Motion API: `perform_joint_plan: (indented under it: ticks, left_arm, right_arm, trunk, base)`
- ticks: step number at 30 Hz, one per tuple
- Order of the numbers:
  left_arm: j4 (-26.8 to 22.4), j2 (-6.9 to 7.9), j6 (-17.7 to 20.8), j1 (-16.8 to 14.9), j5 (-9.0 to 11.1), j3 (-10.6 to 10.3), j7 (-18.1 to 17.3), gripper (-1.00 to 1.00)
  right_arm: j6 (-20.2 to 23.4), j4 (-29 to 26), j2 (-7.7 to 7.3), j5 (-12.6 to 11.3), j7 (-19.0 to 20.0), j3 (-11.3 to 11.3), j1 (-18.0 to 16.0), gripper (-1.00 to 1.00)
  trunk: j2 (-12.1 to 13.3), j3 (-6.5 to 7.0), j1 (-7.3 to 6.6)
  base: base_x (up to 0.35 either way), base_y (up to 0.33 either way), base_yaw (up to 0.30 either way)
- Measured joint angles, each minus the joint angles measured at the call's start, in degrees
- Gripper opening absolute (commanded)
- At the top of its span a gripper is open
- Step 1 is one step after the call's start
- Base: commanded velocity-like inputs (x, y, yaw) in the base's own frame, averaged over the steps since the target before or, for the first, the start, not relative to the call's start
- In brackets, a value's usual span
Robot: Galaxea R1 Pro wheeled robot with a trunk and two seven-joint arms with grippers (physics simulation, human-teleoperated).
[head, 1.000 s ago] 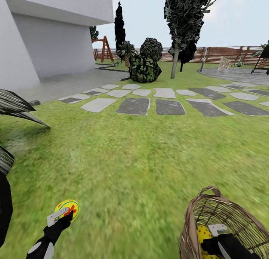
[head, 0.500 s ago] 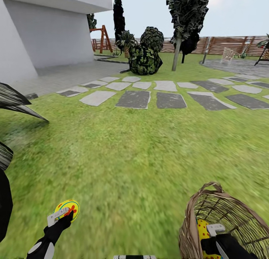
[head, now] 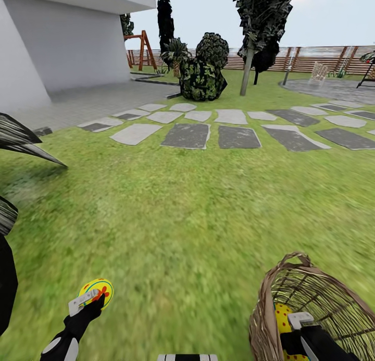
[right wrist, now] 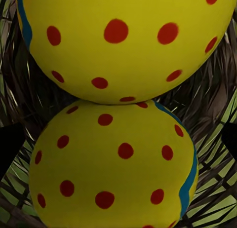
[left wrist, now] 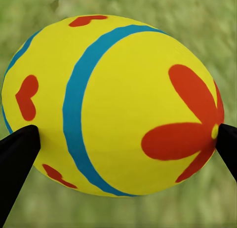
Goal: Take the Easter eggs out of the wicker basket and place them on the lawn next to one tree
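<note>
The left gripper (head: 89, 298) is squeezing one Easter egg (head: 96, 290) and holds it up over the lawn (head: 187, 210). This egg is yellow with a blue band, red hearts and a red flower. In the left wrist view the egg (left wrist: 111, 104) lies sideways between the two black fingers (left wrist: 17, 154).

The wicker basket (head: 333, 298) is tipped on its side on the grass, with its mouth turned toward the robot. The right gripper (head: 302, 327) reaches inside. I cannot tell if it is open or closed. Two dotted eggs (right wrist: 116, 164) touch each other in there.

There is no writing that I can read.

no readable text, labels, brands, numbers or signs anywhere
</note>
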Motion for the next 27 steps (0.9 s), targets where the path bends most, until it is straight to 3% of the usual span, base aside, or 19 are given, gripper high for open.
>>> perform_joint_plan:
  ticks: [19,27]
  left_arm:
    - [0.0,-0.03,-0.1,0.0,0.0,0.0,0.0,-1.00]
    - [0.1,-0.03,-0.1,0.0,0.0,0.0,0.0,-1.00]
  right_arm:
    - [0.0,-0.2,-0.60,-0.1,0.0,-0.2,0.0,1.00]
    - [0.0,-0.1,-0.62,-0.1,0.0,-0.2,0.0,1.00]
  trunk:
    - [-0.2,-3.76,0.44]
    - [-0.2,-3.77,0.44]
  base:
    - [0.000,0.000,0.000]
    - [0.000,0.000,0.000]
